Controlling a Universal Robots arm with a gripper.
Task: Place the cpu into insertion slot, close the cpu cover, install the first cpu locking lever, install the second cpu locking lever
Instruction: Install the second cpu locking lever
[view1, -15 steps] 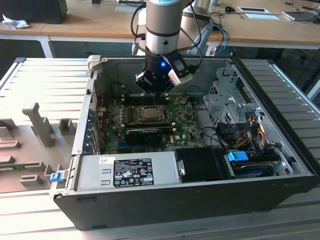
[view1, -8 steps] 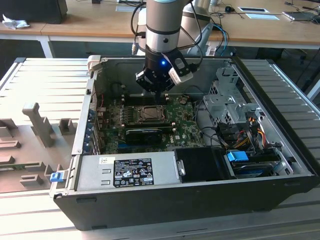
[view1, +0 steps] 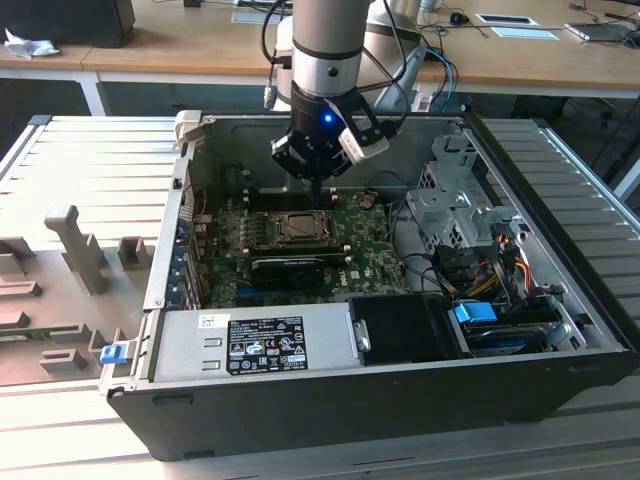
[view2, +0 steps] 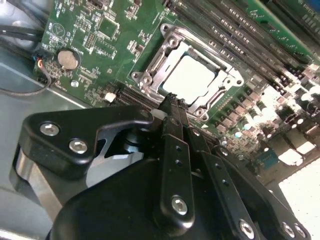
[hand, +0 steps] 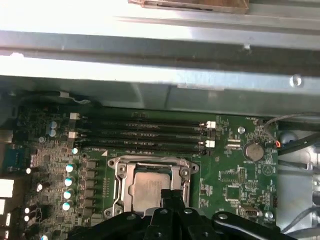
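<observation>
Silvery-grey metal marks the cpu (view2: 191, 79), which lies flat inside the insertion slot (view2: 150, 64) on the green motherboard (view2: 95, 35); in the first wrist view the same cpu (hand: 147, 187) sits in the square socket below four long black memory slots (hand: 142, 134). The cpu cover (view2: 227, 82) lies down around the chip as a dark metal frame, its window showing the chip's face, and in the first wrist view the cpu cover (hand: 122, 172) frames the chip in the same way. Whether the locking levers are latched cannot be told.

The pincer (view2: 170, 102) hangs just above the socket, its black fingers (view2: 175, 150) pressed together with nothing between them. In the first wrist view the pincer (hand: 170, 194) has its tips over the edge of the chip's frame. A round coin battery (view2: 67, 59) sits on the board well apart from the socket.

In the exterior view the pincer (view1: 318, 190) points down at the insertion slot (view1: 298, 230) in the middle of an open computer case (view1: 330, 400), which rests on a grey ribbed surface (view1: 90, 160). A power supply (view1: 255, 340) with a label fills the case's near side.
</observation>
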